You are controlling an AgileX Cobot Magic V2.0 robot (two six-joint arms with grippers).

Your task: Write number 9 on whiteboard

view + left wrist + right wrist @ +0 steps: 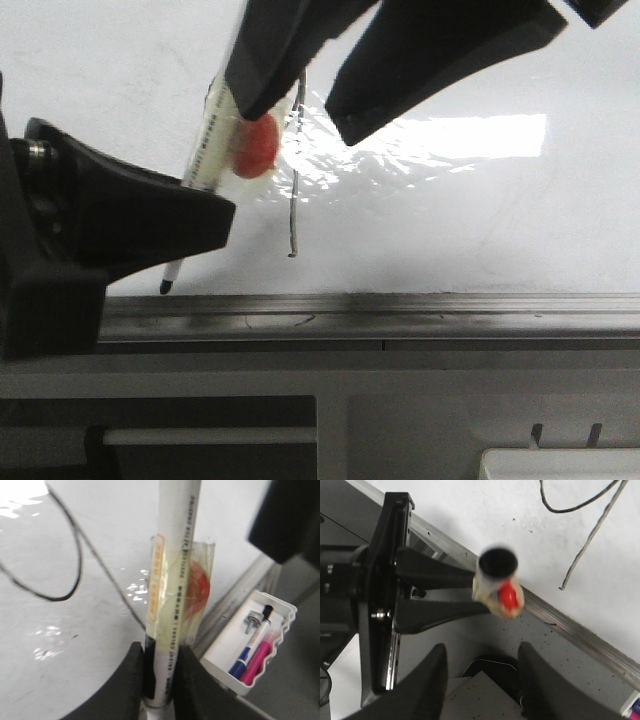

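The whiteboard is glossy white with glare. The number 9 shows as a thin black stem here; its loop and stem also show in the left wrist view, and part of the line in the right wrist view. My left gripper is shut on a white marker wrapped with tape and a red sticker. The marker's black tip is left of the stem's end, near the rail. My right gripper hangs open above the marker's back end, holding nothing.
A grey metal rail runs along the board's near edge. A white tray with blue and pink pens sits on the near side of the rail. The two grippers are close together over the board's lower left part.
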